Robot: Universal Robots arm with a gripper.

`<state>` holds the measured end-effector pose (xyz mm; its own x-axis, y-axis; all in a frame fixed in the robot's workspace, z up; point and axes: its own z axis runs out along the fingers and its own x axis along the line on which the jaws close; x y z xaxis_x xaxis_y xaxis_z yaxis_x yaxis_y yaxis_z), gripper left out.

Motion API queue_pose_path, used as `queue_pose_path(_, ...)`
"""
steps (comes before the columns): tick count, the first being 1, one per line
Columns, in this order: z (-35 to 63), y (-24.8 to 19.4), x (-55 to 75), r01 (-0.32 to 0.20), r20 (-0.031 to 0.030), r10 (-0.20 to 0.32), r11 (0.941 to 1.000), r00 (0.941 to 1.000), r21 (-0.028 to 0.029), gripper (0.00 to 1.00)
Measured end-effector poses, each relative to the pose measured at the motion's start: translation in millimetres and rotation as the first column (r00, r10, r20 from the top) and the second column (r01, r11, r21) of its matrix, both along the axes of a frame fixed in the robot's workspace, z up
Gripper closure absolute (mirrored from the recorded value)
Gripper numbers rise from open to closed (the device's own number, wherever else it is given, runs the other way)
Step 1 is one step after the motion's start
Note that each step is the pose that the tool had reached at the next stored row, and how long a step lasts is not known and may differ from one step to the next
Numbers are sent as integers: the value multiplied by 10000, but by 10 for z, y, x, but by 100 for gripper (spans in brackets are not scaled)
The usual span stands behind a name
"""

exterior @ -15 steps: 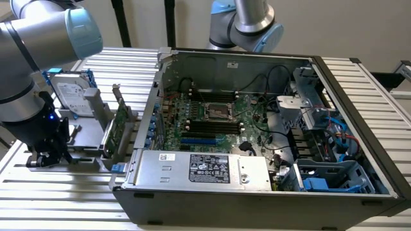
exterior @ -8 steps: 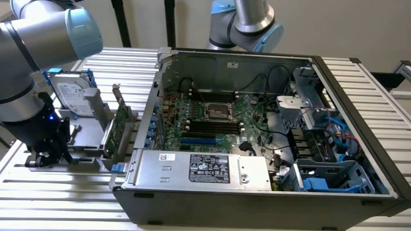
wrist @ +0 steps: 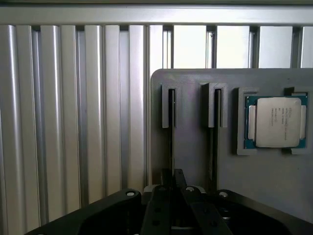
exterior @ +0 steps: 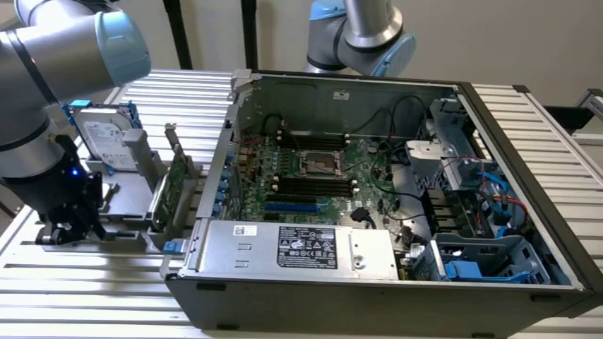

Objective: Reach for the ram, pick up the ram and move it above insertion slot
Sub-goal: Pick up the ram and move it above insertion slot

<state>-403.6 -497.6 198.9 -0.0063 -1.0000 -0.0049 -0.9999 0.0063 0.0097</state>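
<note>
Jaws closed on the ram [wrist: 171, 122], which stands on edge in the grey holder [wrist: 193, 152] directly between them; a second stick [wrist: 213, 142] stands just beside the jaws.

Exterior oblique over case [exterior: 377, 314], wrist close — down onto fixture [wrist: 266, 176]

The ram [wrist: 171, 112] shows edge-on as a thin, dark, straight strip. It stands upright on its long edge in 1 of the 2 narrow slots of a grey holder [wrist: 190, 147], the slot nearer the holder's outer edge.
</note>
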Motion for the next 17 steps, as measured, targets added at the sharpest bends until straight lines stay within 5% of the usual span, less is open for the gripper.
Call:
queue_pose_path(6,133,0,7,0,-93,0,10000,10000,0,86)
queue_pose_path(11,351,0,31,1,-194,-1,10000,9998,-1,86)
queue_pose_path(17,621,0,125,0,-218,0,10000,9998,1,86)
